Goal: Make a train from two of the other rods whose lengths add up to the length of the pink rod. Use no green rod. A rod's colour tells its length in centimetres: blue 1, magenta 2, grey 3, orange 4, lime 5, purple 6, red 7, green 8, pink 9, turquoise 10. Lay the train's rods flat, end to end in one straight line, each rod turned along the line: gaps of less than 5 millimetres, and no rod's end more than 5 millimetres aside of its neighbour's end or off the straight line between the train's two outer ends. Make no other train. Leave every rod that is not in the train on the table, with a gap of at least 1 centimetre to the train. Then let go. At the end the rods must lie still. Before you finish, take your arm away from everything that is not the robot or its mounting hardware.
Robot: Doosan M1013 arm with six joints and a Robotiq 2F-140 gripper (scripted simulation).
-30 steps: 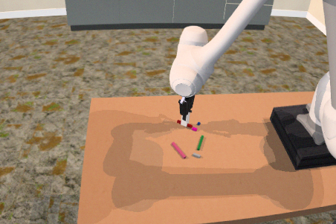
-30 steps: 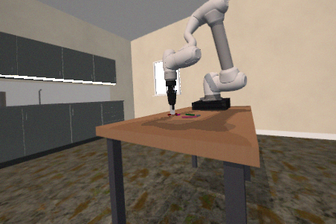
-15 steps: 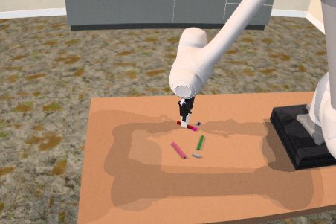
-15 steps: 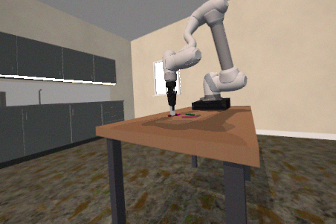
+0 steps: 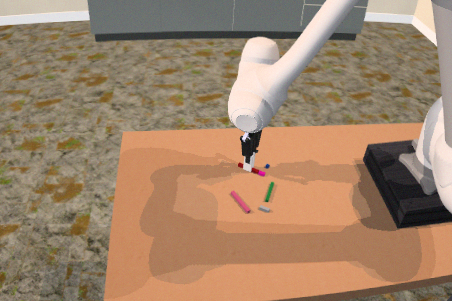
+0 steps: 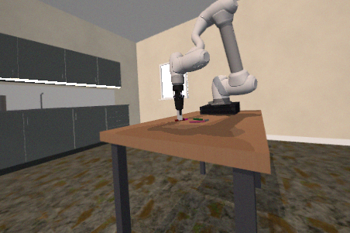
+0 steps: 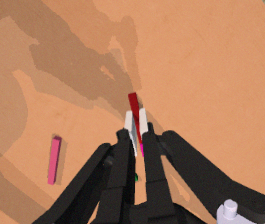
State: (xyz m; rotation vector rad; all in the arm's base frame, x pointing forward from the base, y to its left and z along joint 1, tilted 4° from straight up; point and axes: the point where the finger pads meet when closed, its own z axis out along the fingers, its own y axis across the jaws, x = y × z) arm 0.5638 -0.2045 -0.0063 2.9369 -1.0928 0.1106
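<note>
The red rod [image 5: 255,170] [image 6: 176,120] [image 7: 133,99] lies on or just at the table top, between the white fingertips of my gripper [image 5: 248,168] [image 6: 180,119] [image 7: 137,118], which is shut on it. The magenta rod [image 5: 262,173] [image 6: 186,119] [image 7: 142,149] is at the red rod's end nearer the robot base, roughly in line; any small gap or offset is too small to tell. The pink rod [image 5: 240,202] [image 6: 197,121] [image 7: 54,160] lies apart, toward the front in the top view.
The blue rod [image 5: 267,166] lies close behind the magenta rod. The green rod [image 5: 269,192] [image 6: 197,119] and the grey rod [image 5: 264,209] lie in front of the red and magenta pair, right of the pink rod. The black robot base [image 5: 385,181] stands at the right.
</note>
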